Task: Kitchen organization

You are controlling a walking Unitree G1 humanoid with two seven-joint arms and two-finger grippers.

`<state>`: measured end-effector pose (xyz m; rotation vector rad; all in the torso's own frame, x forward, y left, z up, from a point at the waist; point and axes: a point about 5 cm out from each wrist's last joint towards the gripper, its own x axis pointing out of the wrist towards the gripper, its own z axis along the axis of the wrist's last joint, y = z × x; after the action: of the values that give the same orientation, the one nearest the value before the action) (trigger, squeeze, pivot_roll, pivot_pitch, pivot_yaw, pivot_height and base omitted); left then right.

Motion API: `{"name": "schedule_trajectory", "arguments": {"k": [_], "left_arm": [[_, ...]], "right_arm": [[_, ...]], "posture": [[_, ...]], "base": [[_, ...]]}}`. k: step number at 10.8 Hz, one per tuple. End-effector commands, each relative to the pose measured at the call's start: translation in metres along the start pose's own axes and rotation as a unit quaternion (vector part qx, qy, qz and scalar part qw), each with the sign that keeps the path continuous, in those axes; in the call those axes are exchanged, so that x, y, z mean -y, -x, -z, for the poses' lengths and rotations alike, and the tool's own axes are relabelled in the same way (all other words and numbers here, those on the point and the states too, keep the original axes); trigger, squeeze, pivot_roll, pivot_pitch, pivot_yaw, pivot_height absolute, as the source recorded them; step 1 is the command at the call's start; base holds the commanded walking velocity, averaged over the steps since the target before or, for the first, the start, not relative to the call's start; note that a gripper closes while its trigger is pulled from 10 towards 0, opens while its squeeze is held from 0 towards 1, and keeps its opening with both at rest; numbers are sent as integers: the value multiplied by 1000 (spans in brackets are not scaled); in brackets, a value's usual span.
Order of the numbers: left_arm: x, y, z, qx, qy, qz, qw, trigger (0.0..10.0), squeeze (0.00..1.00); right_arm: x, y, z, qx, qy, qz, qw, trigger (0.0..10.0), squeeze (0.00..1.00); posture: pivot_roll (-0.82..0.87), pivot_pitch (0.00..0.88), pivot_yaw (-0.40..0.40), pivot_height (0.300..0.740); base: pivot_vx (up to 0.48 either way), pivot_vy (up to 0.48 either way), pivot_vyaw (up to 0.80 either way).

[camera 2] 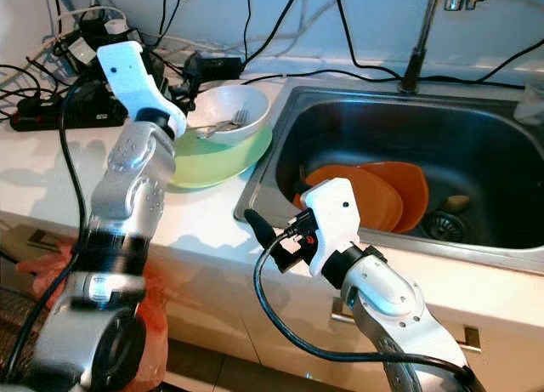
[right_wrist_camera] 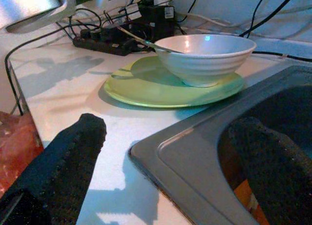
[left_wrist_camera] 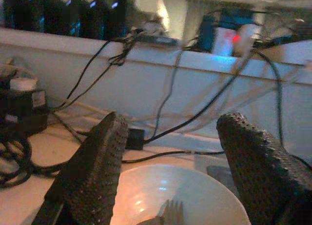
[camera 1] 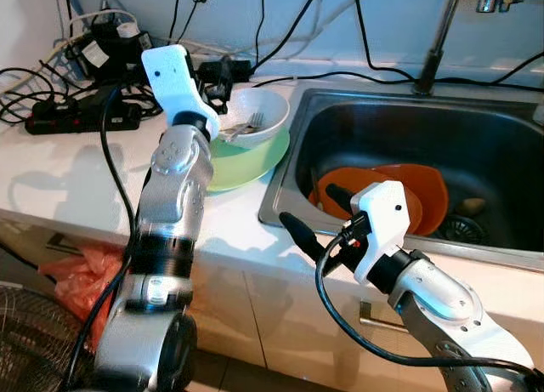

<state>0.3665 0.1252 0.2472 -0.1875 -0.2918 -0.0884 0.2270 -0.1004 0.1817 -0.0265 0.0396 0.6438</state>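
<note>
A white bowl (camera 1: 259,111) with a fork (camera 1: 246,124) in it stands on a pale green plate (camera 1: 255,164), on the white counter just left of the sink (camera 1: 287,184). My left gripper (left_wrist_camera: 173,120) hovers over the bowl's near side, open, with nothing between its fingers. Two orange plates (camera 1: 421,196) lie in the sink basin. My right gripper (camera 1: 311,210) is open and empty above the sink's front left corner, pointing toward the bowl (right_wrist_camera: 204,56) and green plate (right_wrist_camera: 146,88).
A black power strip (camera 1: 81,116) and tangled cables crowd the counter's back left. The faucet (camera 1: 438,39) rises behind the sink, and the drain (camera 1: 463,229) sits at the basin's right. An orange plastic bag (camera 1: 76,269) lies on the floor, lower left.
</note>
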Motion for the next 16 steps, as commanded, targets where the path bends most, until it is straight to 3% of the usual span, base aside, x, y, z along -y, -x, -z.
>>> {"name": "schedule_trajectory", "arguments": {"k": [1, 4, 7, 8, 13, 16], "left_arm": [[-3, 9, 3, -8, -27, 10, 1000, 10000, 1000], [-8, 32, 29, -52, -48, -8, 997, 10000, 1000], [-4, 41, 27, -41, -54, -1, 998, 10000, 1000], [-1, 43, 26, -33, -60, 11, 998, 10000, 0], [2, 64, 48, -48, -94, 42, 993, 10000, 0], [1, 64, 59, -54, -102, 45, 992, 10000, 0]], "right_arm": [[-1, -3, -1, 4, 1, -5, 1000, 10000, 0], [-1, -7, 0, 1, 1, -17, 1000, 10000, 0], [1, -10, 1, -1, 6, -23, 1000, 10000, 0], [1, -11, 0, -1, 7, -25, 1000, 10000, 0], [-3, -11, 2, -4, 3, -37, 999, 10000, 0], [0, -10, 1, -5, 6, -35, 999, 10000, 0]], "posture": [[-170, 0, 98, 740], [-147, 0, 75, 740], [-133, 0, 60, 740], [-127, 0, 57, 740], [-117, 0, 38, 740], [-130, 0, 36, 740]], "base": [[0, 0, 0], [0, 0, 0], [0, 0, 0], [0, 0, 0], [0, 0, 0], [0, 0, 0]]}}
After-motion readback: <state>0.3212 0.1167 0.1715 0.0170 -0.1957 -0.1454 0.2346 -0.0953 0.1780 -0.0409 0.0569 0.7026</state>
